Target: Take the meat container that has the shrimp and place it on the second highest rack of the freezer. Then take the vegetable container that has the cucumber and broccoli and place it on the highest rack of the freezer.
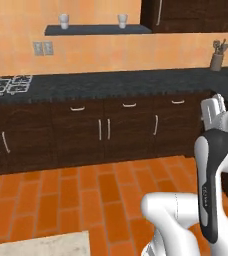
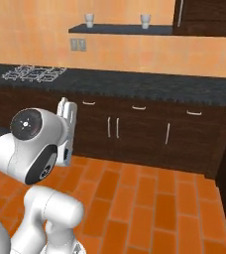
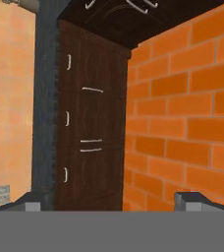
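My gripper (image 3: 113, 201) is open, its two dark fingertips (image 3: 33, 202) wide apart with nothing between them. It is held in the air above the floor and faces the dark wooden cabinets (image 3: 92, 128). In the base views the white hand (image 1: 212, 114) (image 2: 66, 115) sits at the top of the folded arm. The meat container, shrimp, vegetable container, cucumber, broccoli and freezer are all out of view.
A dark stone counter (image 1: 116, 82) runs over the wooden cabinets (image 1: 106, 130), with a stove grate (image 1: 8, 85) at its left and a utensil holder (image 1: 216, 61) at its right. A wall shelf (image 1: 98, 29) carries two cups. Orange tile floor (image 1: 101, 190) lies ahead, with a pale rug (image 1: 36, 245) near left.
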